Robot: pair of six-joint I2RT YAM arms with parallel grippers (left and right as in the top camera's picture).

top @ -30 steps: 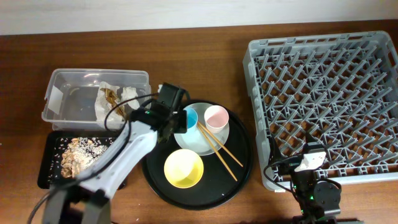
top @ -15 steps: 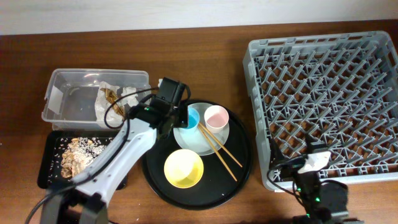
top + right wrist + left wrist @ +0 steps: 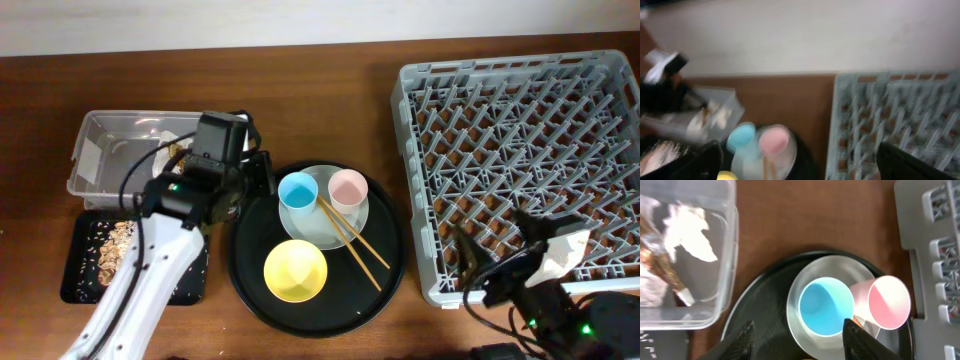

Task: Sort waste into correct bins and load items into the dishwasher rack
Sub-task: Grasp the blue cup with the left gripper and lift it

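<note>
One bowl, one plate, perhaps two chopsticks; left hand, right hand apart.

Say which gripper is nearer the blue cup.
Left. The left gripper hangs beside the blue cup, on the tub side; the right gripper is far off by the dishwasher rack.

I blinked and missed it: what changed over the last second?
The left tool pulled back from the blue cup toward the clear tub, opening without taking it. The right tool swung rightward. Pink cup, plate, yellow bowl and chopsticks stayed put.
</note>
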